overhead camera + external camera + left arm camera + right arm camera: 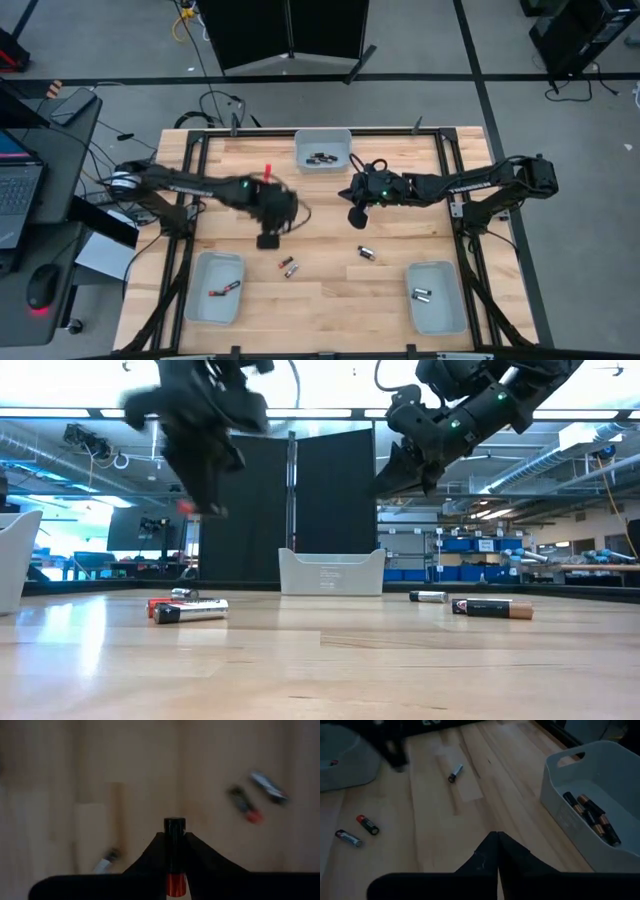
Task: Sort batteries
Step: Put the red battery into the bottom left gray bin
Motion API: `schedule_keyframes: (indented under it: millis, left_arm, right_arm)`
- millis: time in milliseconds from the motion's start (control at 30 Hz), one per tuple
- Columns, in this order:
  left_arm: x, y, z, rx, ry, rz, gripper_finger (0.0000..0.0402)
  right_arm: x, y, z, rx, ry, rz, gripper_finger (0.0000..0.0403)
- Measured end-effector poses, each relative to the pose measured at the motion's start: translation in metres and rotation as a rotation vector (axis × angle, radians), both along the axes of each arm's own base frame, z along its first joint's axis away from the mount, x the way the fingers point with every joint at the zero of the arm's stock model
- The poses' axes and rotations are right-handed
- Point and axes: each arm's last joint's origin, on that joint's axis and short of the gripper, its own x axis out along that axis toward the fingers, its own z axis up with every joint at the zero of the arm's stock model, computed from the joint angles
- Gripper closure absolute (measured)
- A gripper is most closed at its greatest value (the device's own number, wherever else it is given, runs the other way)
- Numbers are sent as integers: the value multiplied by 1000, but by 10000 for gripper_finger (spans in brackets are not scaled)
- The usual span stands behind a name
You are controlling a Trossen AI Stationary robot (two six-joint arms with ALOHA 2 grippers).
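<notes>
Fingers [175, 851] pinching red-and-black battery [174, 855], clear only in left wrist view

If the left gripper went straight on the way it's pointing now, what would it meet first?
Most likely bare table. The left gripper, shut on a red-and-black battery, points down at wood; the two loose batteries lie off to one side. Depth is unclear.
</notes>
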Motion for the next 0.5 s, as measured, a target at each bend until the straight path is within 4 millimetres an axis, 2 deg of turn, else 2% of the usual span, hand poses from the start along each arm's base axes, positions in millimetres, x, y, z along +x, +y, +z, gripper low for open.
schedule_keyframes:
  millis: [300, 500]
  left_arm:
    - [-48, -94, 19, -45, 22, -4, 360]
    - [-89, -143, 9, -76, 78, 76, 360]
  right_arm:
    - [4, 8, 6, -18, -65, 15, 388]
    - [5, 14, 7, -19, -81, 32, 392]
